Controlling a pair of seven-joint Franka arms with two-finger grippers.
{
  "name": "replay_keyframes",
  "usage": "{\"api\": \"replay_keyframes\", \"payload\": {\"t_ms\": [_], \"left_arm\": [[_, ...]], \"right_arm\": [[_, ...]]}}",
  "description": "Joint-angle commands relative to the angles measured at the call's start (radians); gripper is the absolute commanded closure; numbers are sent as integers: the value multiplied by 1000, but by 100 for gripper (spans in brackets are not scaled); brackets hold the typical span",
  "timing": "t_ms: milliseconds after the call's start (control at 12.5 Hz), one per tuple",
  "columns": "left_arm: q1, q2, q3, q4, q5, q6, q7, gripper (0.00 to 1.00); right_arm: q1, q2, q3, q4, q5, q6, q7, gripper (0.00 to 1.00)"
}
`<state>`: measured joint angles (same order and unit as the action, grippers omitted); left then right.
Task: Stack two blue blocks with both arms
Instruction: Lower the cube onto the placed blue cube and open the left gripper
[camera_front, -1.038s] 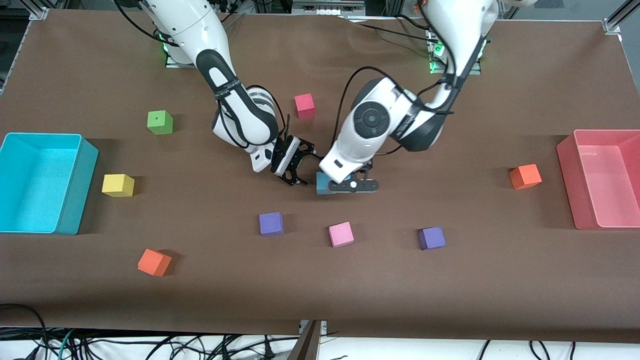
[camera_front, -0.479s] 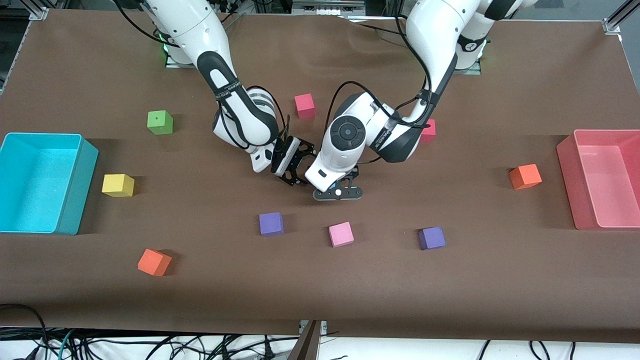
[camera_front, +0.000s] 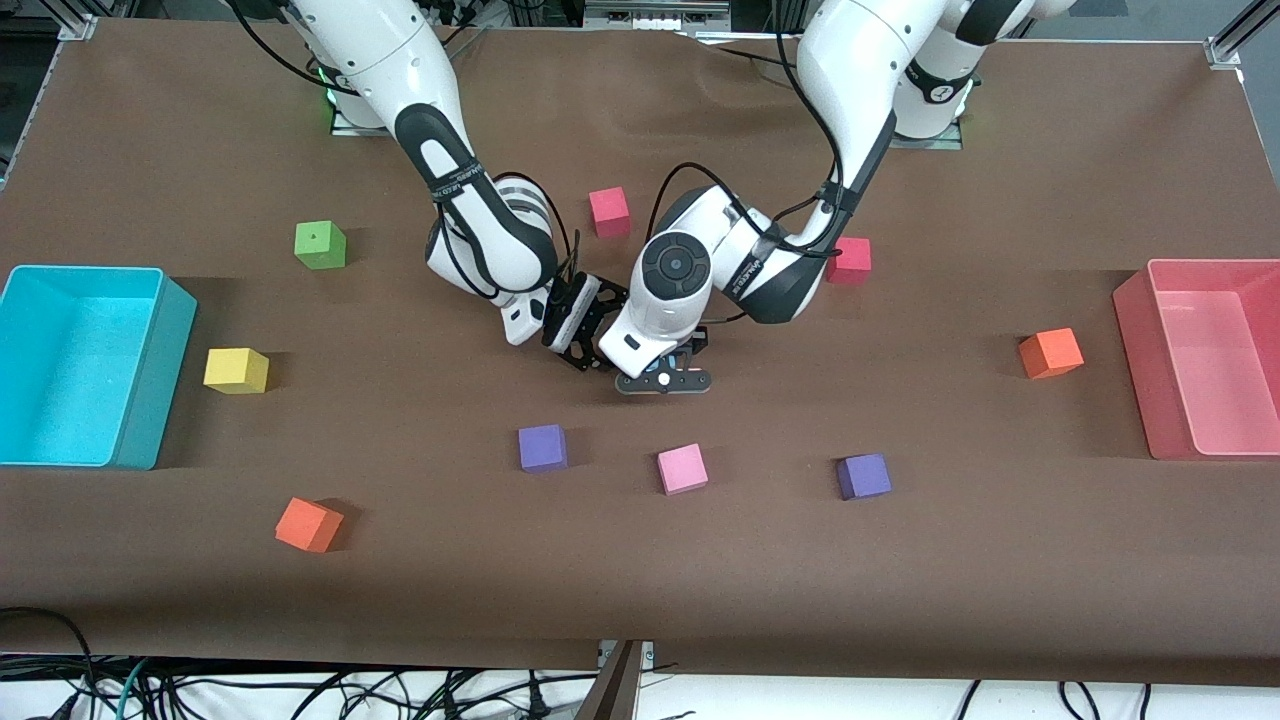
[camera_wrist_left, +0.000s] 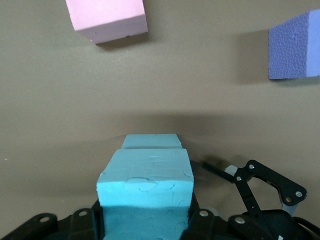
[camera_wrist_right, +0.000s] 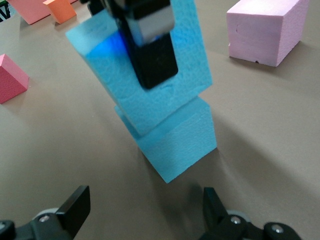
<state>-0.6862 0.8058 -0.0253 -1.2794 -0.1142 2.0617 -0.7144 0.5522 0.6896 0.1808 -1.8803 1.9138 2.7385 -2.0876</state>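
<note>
Left gripper (camera_front: 664, 381) clamped on upper blue block (camera_wrist_right: 145, 75), over lower blue block (camera_wrist_right: 177, 140). Right gripper (camera_wrist_right: 145, 212) just beside lower block, jaws apart, empty.

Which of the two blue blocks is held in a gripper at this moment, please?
The upper blue block, clamped in the left gripper and set over the other. The lower blue block rests on the table, ungripped, in front of the open right gripper.

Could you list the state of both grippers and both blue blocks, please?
left gripper: shut on the upper blue block, over the lower one.
right gripper: open, empty, beside the stack.
upper blue block: held, above the lower one; contact unclear.
lower blue block: resting on the table.
</note>
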Motion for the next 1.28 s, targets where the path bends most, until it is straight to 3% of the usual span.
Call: {"api": "replay_keyframes", "payload": {"t_ms": [0,239,319,399,559,718,958,1197], "left_arm": [[-16,22,19,32,-15,-23,-7,100],[-16,33,21,34,-13,-23,-5,100],[-16,35,21,34,-13,-23,-7,95],[-16,36,21,34,-13,-22,-8,71],[-16,36,22,32,-7,-8,1,1],[-16,33,21,29,-9,8,-7,0],[2,-17,21,22,-2,-3,1,0],[135,-204,-31,-148,-2,-20,10,0]], "right_arm": [[-1,7,3,9,17,-2,-23,0],[-1,8,3,6,17,-2,-23,0],[-2,8,3,6,17,-2,-23,0],[0,8,3,4,17,-2,-23,0],[-2,2,3,-2,19,-2,-9,0],[-3,-18,3,-34,25,-2,-3,0],[-3,-106,3,-117,25,-3,189,0],[-3,-180,3,-193,24,-5,238,0]]}}
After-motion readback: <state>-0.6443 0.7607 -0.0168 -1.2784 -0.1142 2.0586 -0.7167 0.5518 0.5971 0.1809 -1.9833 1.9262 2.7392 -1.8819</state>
